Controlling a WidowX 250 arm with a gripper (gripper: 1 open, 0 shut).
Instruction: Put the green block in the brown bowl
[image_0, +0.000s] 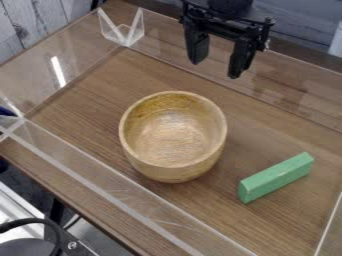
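Black two-fingered gripper: fingers apart, at far side. Green rectangular block: near right of it.

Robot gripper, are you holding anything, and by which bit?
Nothing is held: the gripper is open, and the green block lies on the table.

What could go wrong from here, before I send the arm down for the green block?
The block lies at a slant, so an end effector that comes down unturned might catch its corners and knock it askew. The wooden bowl stands close beside it; a wide-open finger could bump the bowl's rim on the way down. Carried too low, the block might also clip that rim.
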